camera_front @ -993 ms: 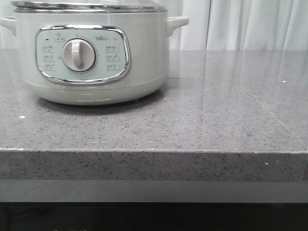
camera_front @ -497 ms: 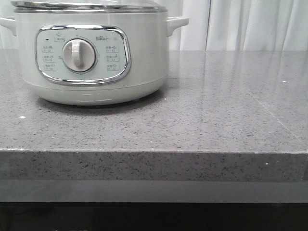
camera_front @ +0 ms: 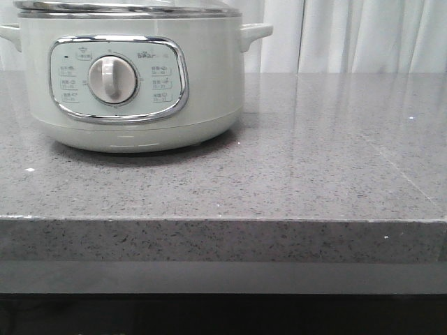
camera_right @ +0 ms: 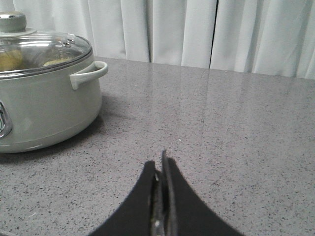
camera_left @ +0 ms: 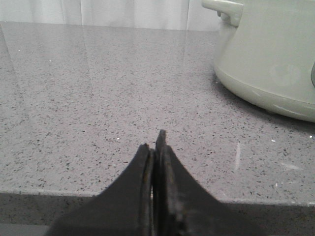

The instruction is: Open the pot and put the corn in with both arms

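The pale-green pot (camera_front: 202, 84) stands at the back left of the grey counter, with its cream dial (camera_front: 112, 79) facing me. It also shows in the left wrist view (camera_left: 275, 59) and the right wrist view (camera_right: 44, 108). Its glass lid (camera_right: 39, 49) rests on the rim with the knob (camera_right: 12, 22) on top. Blurred yellowish shapes show through the glass; I cannot tell what they are. No cob of corn is clearly in view. My left gripper (camera_left: 156, 142) is shut and empty, low over the counter left of the pot. My right gripper (camera_right: 160, 162) is shut and empty, right of the pot.
The speckled grey counter (camera_front: 314, 160) runs to a front edge (camera_front: 223, 220) close to me. White curtains (camera_front: 363, 35) hang behind it. The pot's side handles (camera_right: 88, 73) stick out sideways.
In the front view the pot and counter sit a few pixels further left than a second ago. Nothing else has visibly changed.
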Robot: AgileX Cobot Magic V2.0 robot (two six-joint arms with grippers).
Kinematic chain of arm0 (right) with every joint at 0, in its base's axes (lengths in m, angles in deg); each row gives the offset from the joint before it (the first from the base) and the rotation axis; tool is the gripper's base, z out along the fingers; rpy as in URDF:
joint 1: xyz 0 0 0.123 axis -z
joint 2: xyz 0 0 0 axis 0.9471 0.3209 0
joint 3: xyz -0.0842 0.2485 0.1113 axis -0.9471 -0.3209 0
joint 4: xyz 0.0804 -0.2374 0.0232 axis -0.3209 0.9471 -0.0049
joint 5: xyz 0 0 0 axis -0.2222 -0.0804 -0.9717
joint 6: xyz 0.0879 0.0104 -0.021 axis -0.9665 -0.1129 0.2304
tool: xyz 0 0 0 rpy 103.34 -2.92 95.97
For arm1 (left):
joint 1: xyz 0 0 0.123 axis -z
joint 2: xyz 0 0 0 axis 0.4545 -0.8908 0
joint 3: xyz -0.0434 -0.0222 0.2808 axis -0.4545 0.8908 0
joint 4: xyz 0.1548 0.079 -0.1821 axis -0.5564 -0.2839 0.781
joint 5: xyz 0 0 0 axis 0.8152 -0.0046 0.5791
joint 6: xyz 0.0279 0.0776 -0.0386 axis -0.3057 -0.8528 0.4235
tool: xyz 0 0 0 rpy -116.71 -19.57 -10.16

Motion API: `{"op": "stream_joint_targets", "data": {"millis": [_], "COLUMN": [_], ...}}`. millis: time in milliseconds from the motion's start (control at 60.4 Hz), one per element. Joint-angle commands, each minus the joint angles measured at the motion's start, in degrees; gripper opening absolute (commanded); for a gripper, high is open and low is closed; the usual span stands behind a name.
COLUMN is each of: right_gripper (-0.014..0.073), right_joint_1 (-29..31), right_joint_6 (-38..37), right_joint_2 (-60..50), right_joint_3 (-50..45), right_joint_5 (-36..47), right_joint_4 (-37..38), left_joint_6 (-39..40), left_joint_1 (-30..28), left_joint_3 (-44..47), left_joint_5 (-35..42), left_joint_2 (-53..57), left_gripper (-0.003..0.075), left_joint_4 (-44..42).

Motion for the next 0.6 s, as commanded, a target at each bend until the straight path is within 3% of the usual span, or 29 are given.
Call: {"op": "stream_joint_targets", "data": {"millis": [0,579], "right_gripper": [-0.0068,-0.0068], "right_joint_1": [-0.09,0.84], "right_joint_6": [0.59,-0.56], "right_joint_2": [0.40,-0.30], "right_joint_3": [1.60,-2.65], "right_joint_5": [4.80,6.90], "right_joint_4": [-0.48,2.61], "left_joint_6": [0.59,0.59], "left_joint_1": [-0.12,-0.12], "left_joint_3": [-0.04,-0.04], "left_joint_5": [5.04,5.04], "left_joint_2": [1.41,1.41], "left_gripper": [-0.0018,-0.0018], "left_joint_4": [0.49,0.49]}}
